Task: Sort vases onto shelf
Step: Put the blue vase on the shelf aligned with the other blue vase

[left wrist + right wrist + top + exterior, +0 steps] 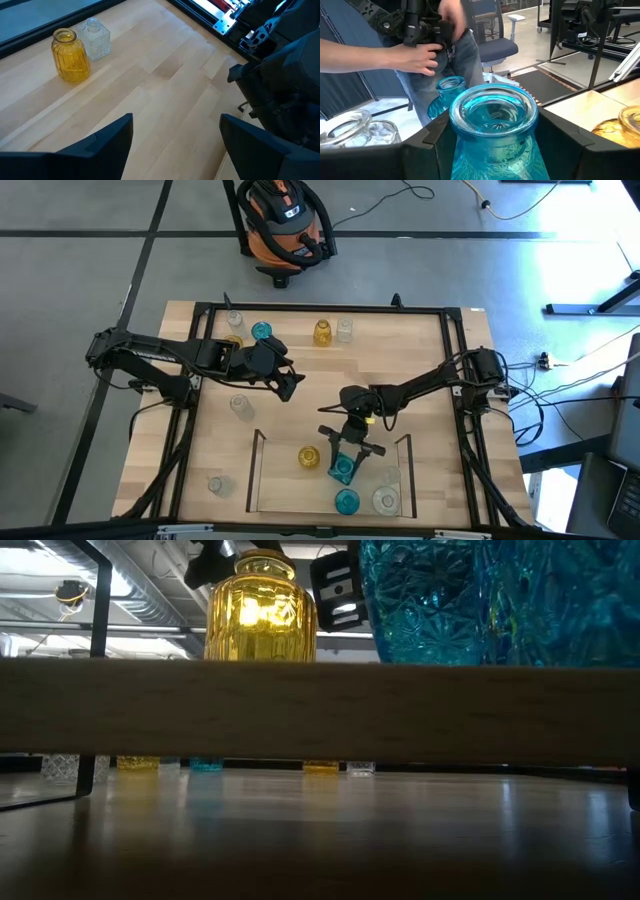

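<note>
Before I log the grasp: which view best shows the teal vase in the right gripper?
Right wrist view: the teal vase fills it, between the right gripper's fingers. High view shows it small; low view, only part; left wrist, nothing.

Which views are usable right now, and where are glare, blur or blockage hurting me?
High view: clear, floor glare upper right. Low view: a wooden edge blocks most, teal vase fills the corner. Right wrist view: sharp on that vase between the right gripper fingers; person's hand blurred.

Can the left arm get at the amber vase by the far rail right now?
Probably yes. The left gripper is open and empty, and bare table lies between it and the amber vase. A clear vase stands close beside it, so that side is tight.
</note>
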